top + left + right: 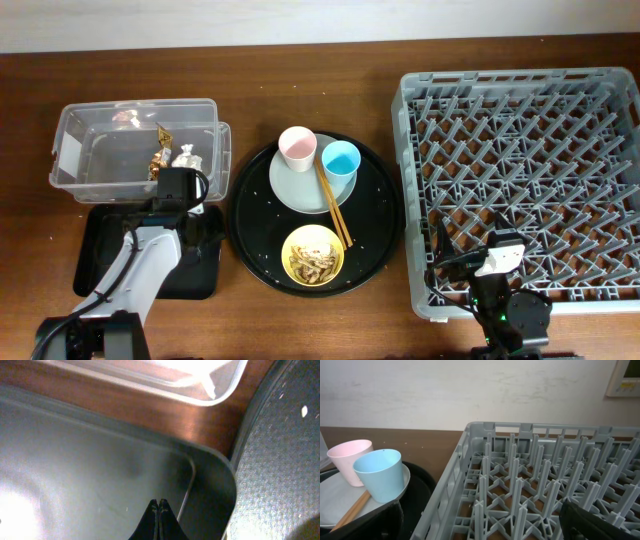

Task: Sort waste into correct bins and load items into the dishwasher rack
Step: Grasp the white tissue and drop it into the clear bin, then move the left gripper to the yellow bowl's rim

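Far left, the clear rectangular plastic box [68, 150] sat at the table's back edge. Inside it lay the small gold-foil wrapper [160, 160], with the crumpled white paper ball [185, 155] just beside it. A pale scrap [127, 117] lay towards the box's far wall, too small to make out.

Just in front of the box sat the shallow black rectangular tray [100, 250]. The left gripper [159, 507] hung over the tray's corner, the one nearest the box and the large round black tray [250, 240]. Its fingers were pressed tight together with nothing between them. Whether the tips touched the tray floor, I couldn't tell.

In the middle, the round tray carried all the dishes. The pale grey round plate [295, 188] sat on its far half. The pink cup [297, 148] and the light-blue cup [340, 160] stood upright side by side on the plate's back edge. The pair of wooden chopsticks [335, 208] ran from the blue cup's base across the plate rim towards the yellow bowl [313, 240]. The bowl sat at the near side of the tray and held the brownish food scraps [313, 264].

On the right stood the large square grey plastic rack [520, 150], only its pegs showing in the grid. The right gripper [482, 520] sat low at the rack's near-left corner with its jaws spread wide and nothing held. Its camera looked along the rack's left wall, with the two cups off to the left.
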`<control>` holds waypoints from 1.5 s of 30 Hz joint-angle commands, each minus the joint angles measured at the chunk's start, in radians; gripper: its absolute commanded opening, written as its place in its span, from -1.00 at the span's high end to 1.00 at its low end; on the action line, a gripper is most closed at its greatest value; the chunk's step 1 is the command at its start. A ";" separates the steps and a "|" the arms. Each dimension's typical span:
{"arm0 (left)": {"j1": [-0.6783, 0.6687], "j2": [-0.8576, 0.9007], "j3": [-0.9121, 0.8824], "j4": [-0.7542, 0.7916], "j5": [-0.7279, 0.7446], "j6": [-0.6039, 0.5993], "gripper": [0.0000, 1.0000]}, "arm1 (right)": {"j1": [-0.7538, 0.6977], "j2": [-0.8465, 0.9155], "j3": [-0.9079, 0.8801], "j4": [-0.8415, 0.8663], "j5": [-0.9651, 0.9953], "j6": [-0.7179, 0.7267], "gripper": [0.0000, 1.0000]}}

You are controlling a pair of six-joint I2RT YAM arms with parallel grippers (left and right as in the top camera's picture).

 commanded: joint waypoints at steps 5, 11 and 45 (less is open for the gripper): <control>0.002 0.005 -0.040 0.109 0.016 -0.022 0.99 | 0.005 -0.006 -0.007 -0.001 -0.002 -0.007 -0.97; 0.002 0.005 -0.040 0.173 0.015 -0.021 0.99 | 0.005 -0.006 -0.007 -0.001 -0.002 -0.007 -0.97; -0.352 -0.419 0.148 -0.233 0.294 -0.183 0.99 | 0.005 -0.006 -0.007 -0.001 -0.002 -0.007 -0.97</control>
